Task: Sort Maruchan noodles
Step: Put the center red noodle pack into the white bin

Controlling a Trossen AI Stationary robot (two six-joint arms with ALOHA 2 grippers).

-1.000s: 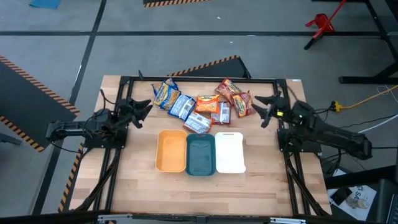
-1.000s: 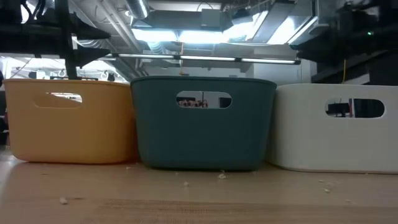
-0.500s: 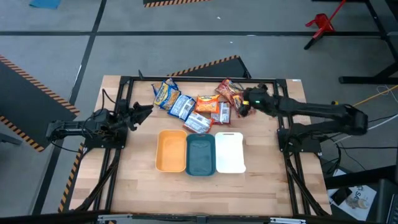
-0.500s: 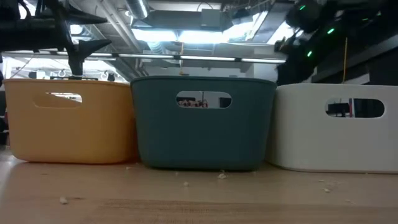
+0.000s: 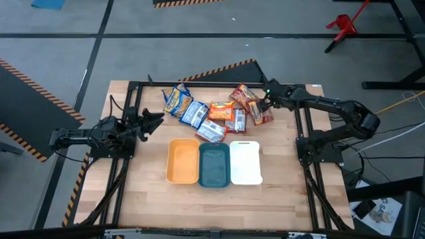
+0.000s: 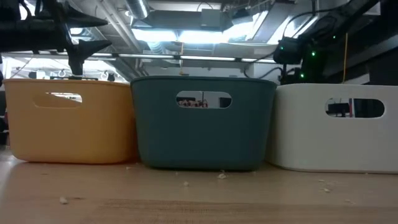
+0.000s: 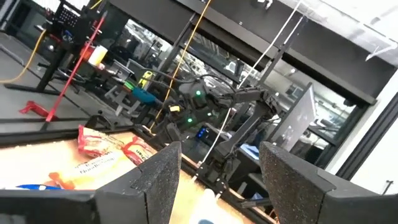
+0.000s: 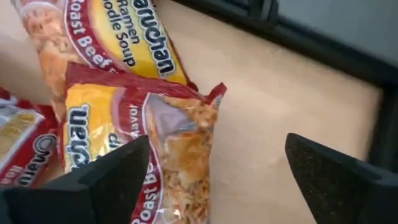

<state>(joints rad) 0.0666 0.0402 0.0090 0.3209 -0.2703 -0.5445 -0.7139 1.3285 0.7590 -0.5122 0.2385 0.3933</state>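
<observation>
Roughly eight noodle packets [image 5: 216,111]; three trays [image 5: 214,163].

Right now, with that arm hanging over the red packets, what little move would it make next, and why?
Probably lower straight down. The right gripper is open above the red packet at the pile's right end, one finger over the packet and the other over bare table, and nothing is held yet. The three bins look empty. The left gripper waits at the table's left.

Plenty of bare table [image 5: 199,206] at 6 o'clock, nothing there. Three bins [image 5: 214,162] blocking dead centre, packet pile [image 5: 212,109] crowding 12. Right gripper [image 5: 264,105] spread wide over the red packet [image 8: 155,149], clear wood beside it
</observation>
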